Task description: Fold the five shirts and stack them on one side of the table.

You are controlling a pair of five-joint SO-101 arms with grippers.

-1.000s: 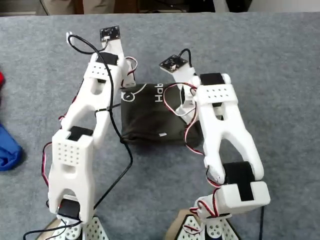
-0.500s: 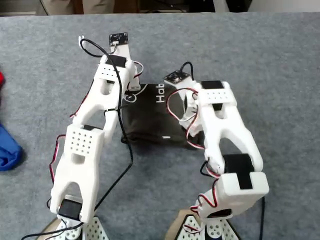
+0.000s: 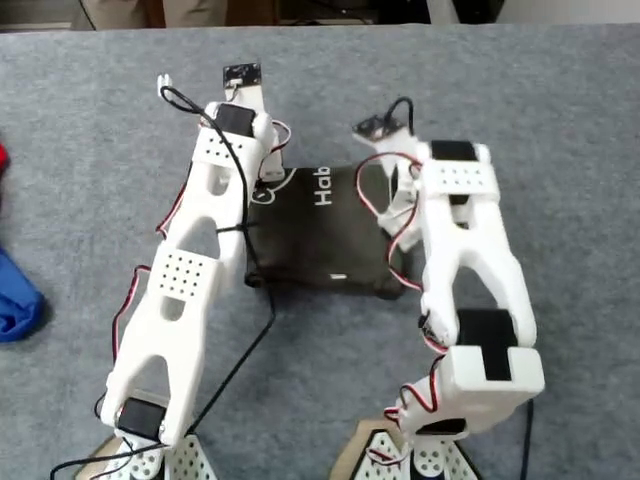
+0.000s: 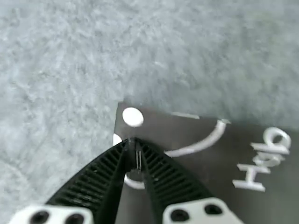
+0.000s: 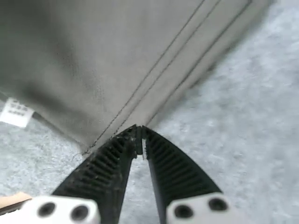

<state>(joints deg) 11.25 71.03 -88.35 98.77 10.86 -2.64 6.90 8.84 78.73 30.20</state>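
Observation:
A black folded shirt (image 3: 320, 235) with white print lies in the middle of the grey table (image 3: 560, 120), between the two arms. My left gripper (image 3: 265, 182) sits at the shirt's far left corner. In the left wrist view its jaws (image 4: 135, 150) are shut on the fabric by the white print, a little in from the corner. My right gripper (image 3: 396, 205) is at the shirt's right side. Seen from the right wrist, this gripper (image 5: 139, 136) is pinched shut at the stitched hem of the black shirt (image 5: 93, 60).
A blue cloth (image 3: 17, 300) lies at the table's left edge, with a red item (image 3: 3, 158) just above it. A white tag (image 3: 340, 278) shows near the shirt's near edge. Bare grey cloth surrounds the shirt on the far and right sides.
Both arms have moved only a little over the table. The right gripper has shifted to the right, and the shirt has slid slightly right with it.

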